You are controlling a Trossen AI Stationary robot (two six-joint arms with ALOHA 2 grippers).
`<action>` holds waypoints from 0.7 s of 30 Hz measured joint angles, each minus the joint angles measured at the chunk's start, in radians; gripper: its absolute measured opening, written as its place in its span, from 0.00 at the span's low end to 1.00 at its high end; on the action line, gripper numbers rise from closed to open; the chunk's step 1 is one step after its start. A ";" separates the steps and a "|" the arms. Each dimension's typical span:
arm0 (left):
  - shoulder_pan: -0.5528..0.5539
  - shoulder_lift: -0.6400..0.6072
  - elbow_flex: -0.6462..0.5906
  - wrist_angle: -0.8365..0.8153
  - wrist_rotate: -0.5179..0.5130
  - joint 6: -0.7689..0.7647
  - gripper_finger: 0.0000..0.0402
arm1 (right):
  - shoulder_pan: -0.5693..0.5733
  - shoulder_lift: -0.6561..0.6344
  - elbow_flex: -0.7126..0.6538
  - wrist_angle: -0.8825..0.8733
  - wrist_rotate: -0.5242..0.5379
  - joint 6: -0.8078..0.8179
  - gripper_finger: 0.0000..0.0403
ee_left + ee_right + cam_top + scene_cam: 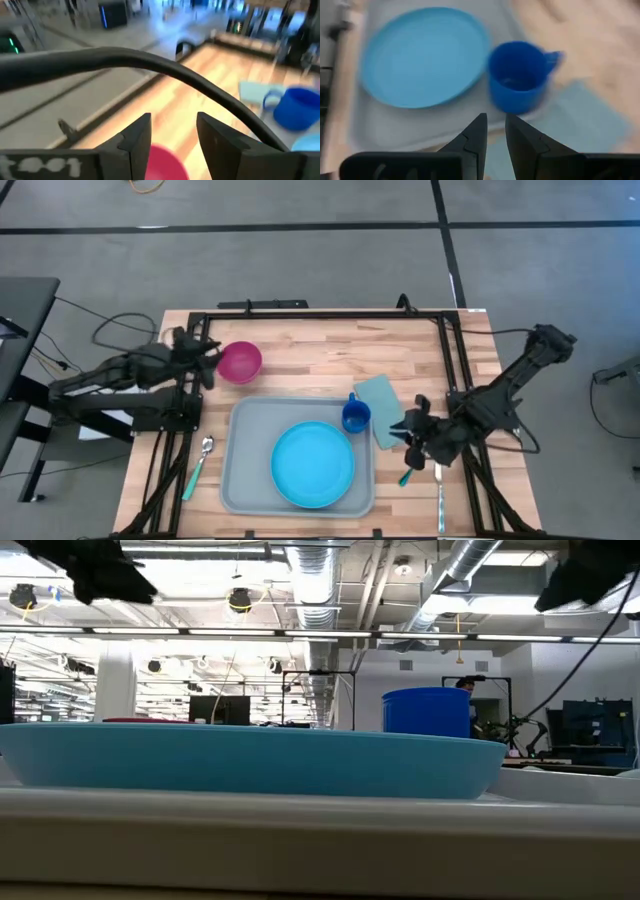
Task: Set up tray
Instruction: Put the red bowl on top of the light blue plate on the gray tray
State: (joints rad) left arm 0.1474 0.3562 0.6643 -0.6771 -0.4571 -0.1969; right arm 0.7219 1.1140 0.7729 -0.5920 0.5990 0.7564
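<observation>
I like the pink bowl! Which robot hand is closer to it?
The left. The left gripper hangs open right beside the pink bowl, on its outer side. The right gripper is far across the table, past the tray, next to the napkin.

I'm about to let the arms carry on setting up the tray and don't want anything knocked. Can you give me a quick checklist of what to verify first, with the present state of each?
1. Tray lies flat on the table: ok.
2. Blue plate sits inside the tray rim: ok.
3. Blue mug stands upright at the tray's far right corner: ok. Whether it overlaps the napkin: cannot tell.
4. Left gripper open and free of the pink bowl beside it: ok.
5. Right gripper empty: it holds nothing, fingers a little apart: ok.
6. Cutlery on the tray: not ok; the spoon lies left of it, other cutlery lies to the right.
</observation>
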 joint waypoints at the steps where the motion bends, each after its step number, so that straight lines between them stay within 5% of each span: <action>1: 0.000 0.030 0.000 -0.011 0.008 -0.016 0.37 | -0.006 -0.016 -0.048 0.085 -0.014 -0.037 0.16; 11: 0.000 0.332 0.000 -0.031 0.118 -0.130 0.37 | -0.022 0.022 -0.370 0.992 -0.023 -0.357 0.16; 21: 0.000 0.642 0.000 -0.013 0.187 -0.236 0.37 | -0.046 0.145 -0.386 1.095 -0.026 -0.425 0.16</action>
State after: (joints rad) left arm 0.1471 0.9980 0.6644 -0.6903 -0.2699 -0.4333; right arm 0.6756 1.2594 0.3869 0.5029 0.5733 0.3312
